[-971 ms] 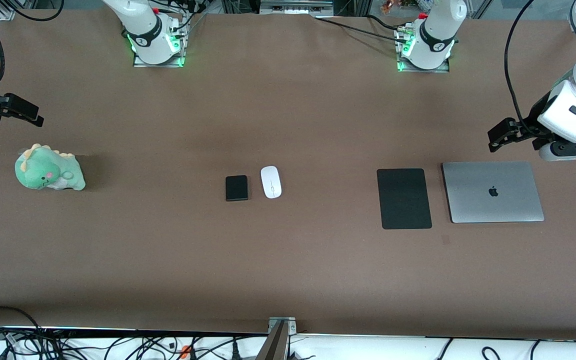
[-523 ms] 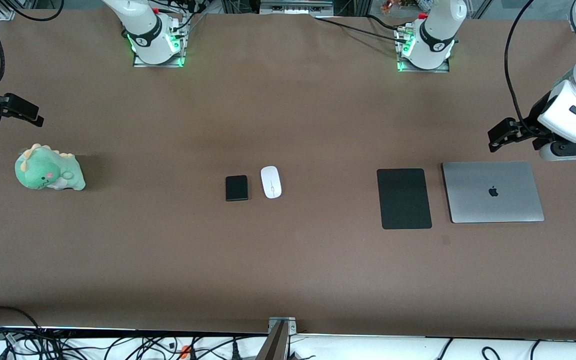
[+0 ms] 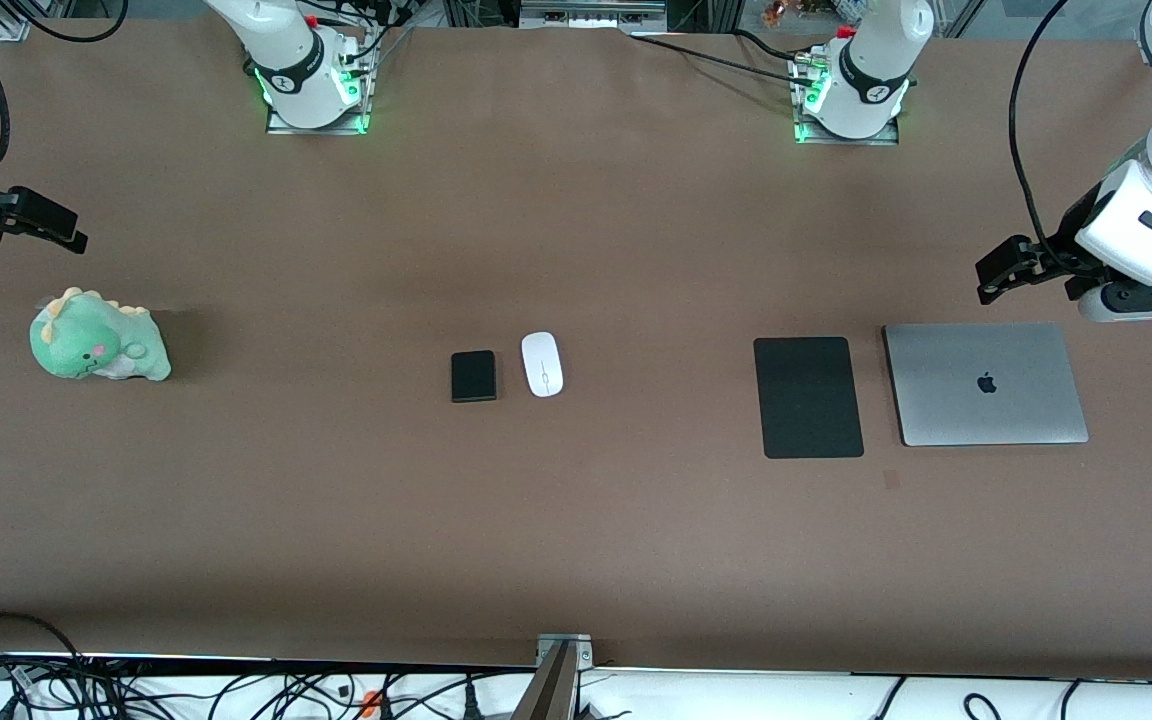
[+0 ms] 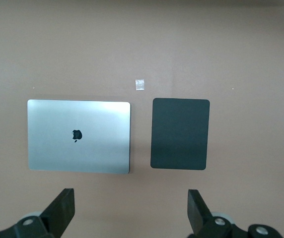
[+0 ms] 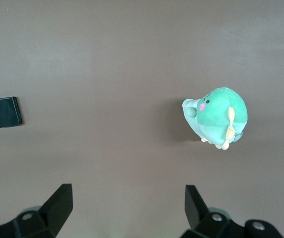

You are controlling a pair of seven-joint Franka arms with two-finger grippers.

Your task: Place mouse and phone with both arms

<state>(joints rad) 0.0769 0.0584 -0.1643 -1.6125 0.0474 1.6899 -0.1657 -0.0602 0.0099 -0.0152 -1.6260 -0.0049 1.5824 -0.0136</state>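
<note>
Two task items lie side by side at mid-bench: the phone [image 3: 473, 376] toward the right arm's end, the mouse [image 3: 542, 364] just beside it toward the left arm's end, apart, not touching. Both have their long axes running toward the front camera.

The right claw [image 3: 46, 228] hangs above the bench past the green plush dinosaur [image 3: 99, 337]; the left claw [image 3: 1011, 270] hangs above the bench by the closed laptop [image 3: 984, 384], with the black mouse pad [image 3: 808, 397] between laptop and mouse. Both claws are released, fingers spread wide and empty.

Judgement: each arm is well apart from its target; the right arm takes the phone, the left the mouse.

Against the earlier frames, nothing differs: both arms wait, items unmoved.
</note>
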